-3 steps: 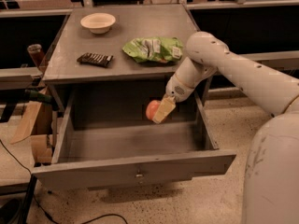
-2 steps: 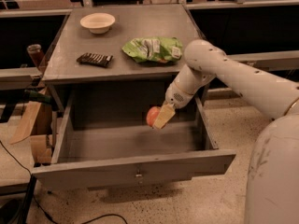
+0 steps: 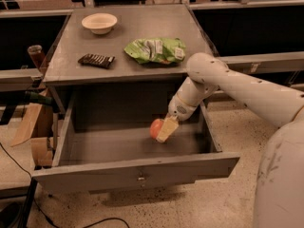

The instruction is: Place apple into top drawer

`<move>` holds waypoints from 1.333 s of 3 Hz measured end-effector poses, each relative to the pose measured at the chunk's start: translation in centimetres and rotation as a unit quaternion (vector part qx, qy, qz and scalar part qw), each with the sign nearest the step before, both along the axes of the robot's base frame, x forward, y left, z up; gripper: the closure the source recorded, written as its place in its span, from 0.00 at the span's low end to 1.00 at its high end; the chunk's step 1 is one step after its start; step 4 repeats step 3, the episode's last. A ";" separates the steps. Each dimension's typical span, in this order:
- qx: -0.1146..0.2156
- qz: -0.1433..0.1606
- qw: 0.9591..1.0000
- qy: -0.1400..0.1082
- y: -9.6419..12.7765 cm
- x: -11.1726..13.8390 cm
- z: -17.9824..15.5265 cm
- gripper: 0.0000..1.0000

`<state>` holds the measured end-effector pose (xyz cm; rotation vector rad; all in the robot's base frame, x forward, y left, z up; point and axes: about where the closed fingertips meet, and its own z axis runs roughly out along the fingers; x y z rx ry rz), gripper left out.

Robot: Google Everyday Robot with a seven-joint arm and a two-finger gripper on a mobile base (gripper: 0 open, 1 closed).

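Gripper (image 3: 164,128): inside the open top drawer (image 3: 66,132), right of centre, pointing down and to the left from the white arm (image 3: 228,84). Pale fingers (image 3: 167,128) were releasing the apple (image 3: 155,127), which sat against their left side.

Apple: orange-red, round, within the drawer cavity and low over the drawer floor, nearer the right wall than the left. Whether it touched the floor could not be told.

Top drawer: grey, pulled well out. It held only the apple and the gripper's tip. Flat front panel (image 3: 95,175) faced the camera, with a small metal keyhole (image 3: 140,178) at its centre.

Cabinet top (image 3: 142,27), directly above the drawer, carried three items, well apart from one another:
- green snack bag (image 3: 155,49), lying flat just above the arm's elbow, with white label patches whose print was too small to read;
- dark bar wrapper (image 3: 97,60), left of the bag, near the front edge, with no legible writing;
- cream bowl (image 3: 99,23), at the back left, upright and apparently empty.

Surroundings: a brown cup (image 3: 35,55) stood on a lower ledge left of the cabinet. Cardboard pieces (image 3: 32,122) leaned beside the drawer's left wall. A dark cable (image 3: 14,163) ran across the speckled floor (image 3: 213,208). The robot's white body filled the lower right corner.
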<state>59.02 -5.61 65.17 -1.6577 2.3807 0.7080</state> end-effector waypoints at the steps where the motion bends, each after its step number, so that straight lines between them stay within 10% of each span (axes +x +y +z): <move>1: 0.000 0.000 1.000 0.001 0.0 -0.1 -0.1 0.05; 4: 0.000 0.000 1.000 0.001 0.0 -0.1 -0.1 0.00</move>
